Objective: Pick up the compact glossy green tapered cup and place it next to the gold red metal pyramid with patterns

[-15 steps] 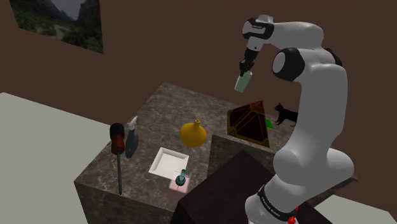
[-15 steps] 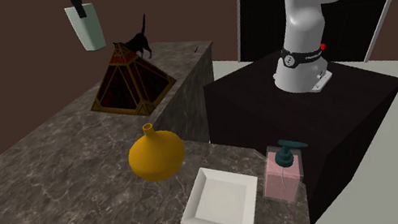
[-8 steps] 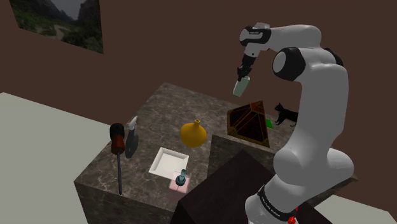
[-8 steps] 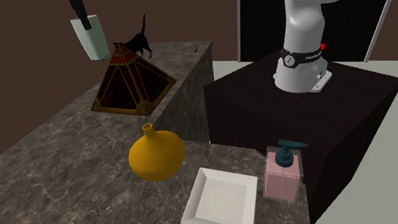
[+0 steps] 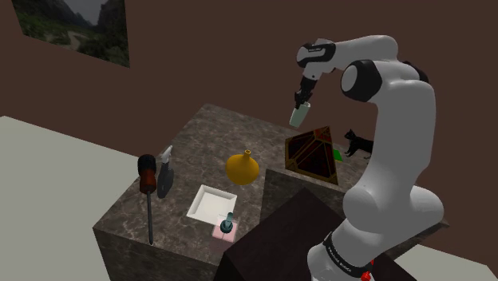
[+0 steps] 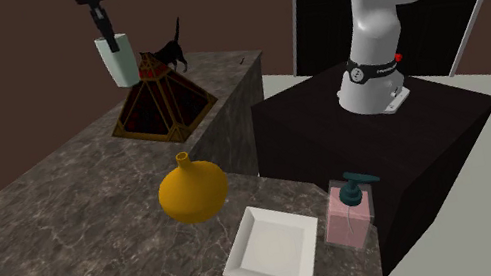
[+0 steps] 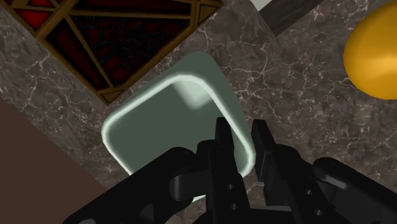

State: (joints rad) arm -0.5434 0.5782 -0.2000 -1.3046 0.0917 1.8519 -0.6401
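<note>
Arm raised, jaws clamped tight

cup over worktop, shoulder view's left of pyramid | vase between pyramid and tray | dispenser beside tray | screwdriver beside spray bottle, same view's far left

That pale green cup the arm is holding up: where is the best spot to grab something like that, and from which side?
By its rim wall, from above. The cup has its open mouth facing the tool and looks too wide to span, so pinching one wall, with one finger inside and one outside, suits it, as here.
</note>
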